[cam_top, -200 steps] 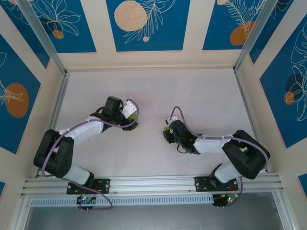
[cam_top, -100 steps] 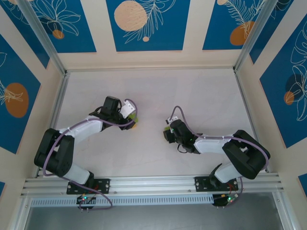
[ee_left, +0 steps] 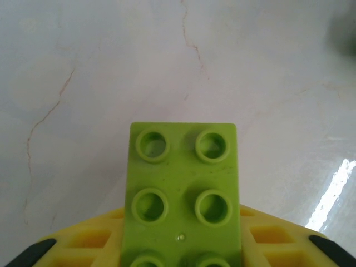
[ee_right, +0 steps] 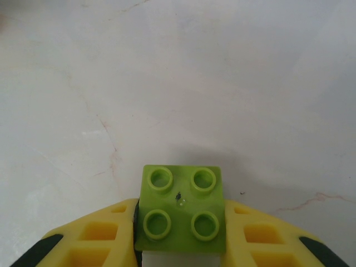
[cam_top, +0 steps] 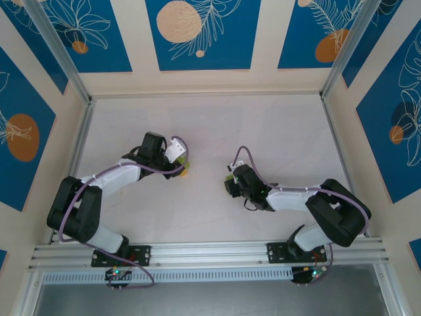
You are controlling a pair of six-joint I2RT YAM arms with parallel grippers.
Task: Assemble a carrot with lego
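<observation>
Pale marbled table (cam_top: 276, 125) lies under both arms. Left fingers (ee_left: 83, 247) are clamped on a long lime-green brick (ee_left: 183, 189), and right fingers (ee_right: 261, 239) pinch a square lime-green brick (ee_right: 181, 208), both near mid-table, apart. Joining comes next, I'd say: studs must line up before pressing.

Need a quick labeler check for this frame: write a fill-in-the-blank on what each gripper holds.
The square brick in the right gripper shows ___ studs.
The left gripper is shut on a longer brick coloured lime-___.
In both wrist views the fingers beside the bricks are ___.
Missing words: four; green; yellow.
</observation>
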